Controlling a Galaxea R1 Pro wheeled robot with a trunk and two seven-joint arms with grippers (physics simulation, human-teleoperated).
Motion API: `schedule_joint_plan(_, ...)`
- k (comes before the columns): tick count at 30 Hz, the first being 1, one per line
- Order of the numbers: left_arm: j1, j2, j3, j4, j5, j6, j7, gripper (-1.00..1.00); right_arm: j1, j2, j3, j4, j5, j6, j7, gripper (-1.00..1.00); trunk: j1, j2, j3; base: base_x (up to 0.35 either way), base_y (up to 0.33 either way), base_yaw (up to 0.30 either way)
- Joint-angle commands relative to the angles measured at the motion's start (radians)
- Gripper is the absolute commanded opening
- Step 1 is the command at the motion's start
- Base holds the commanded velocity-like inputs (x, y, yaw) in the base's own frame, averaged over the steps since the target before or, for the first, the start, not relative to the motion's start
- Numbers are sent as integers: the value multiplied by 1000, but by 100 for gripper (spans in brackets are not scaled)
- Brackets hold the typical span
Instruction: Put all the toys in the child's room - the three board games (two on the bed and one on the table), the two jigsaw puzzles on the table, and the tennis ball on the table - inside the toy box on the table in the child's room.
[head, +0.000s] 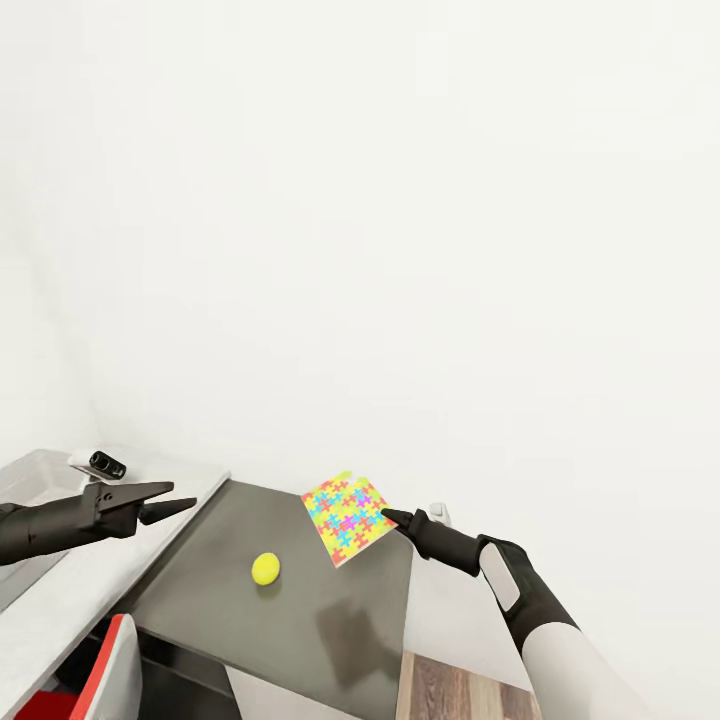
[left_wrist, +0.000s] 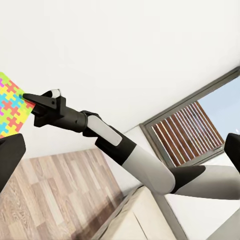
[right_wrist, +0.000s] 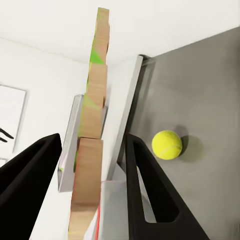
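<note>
One jigsaw puzzle (head: 346, 517) is pinched in my right gripper (head: 392, 517), lifted mid-frame above the dark cabinet top (head: 300, 620). Left gripper (head: 170, 505) hangs released. Next: carry it toward the toy box (head: 25, 478) at left edge; tennis ball (head: 265, 568) waits.

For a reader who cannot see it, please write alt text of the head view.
The right gripper holds a thin jigsaw puzzle board with a multicolour interlocking pattern lifted above the dark-grey cabinet top. A small yellow-green tennis ball lies on that top, and the left gripper hangs over the white table top.
</note>
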Motion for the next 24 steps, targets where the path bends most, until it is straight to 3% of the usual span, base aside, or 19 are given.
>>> schedule_joint_plan(1,-1,1,-2,1,1,3,-4,100,-1,1,-6,0,2,5,2,-100,-4,6,1,0,0,11)
schedule_joint_plan(8,-1,1,-2,1,1,3,-4,100,0,2,-7,0,2,6,3,-100,-30,55,25,0,0,136)
schedule_joint_plan(24,-1,-1,-3,1,1,3,-4,100,1,4,-4,0,2,6,9,-100,-92,167,87,0,0,253)
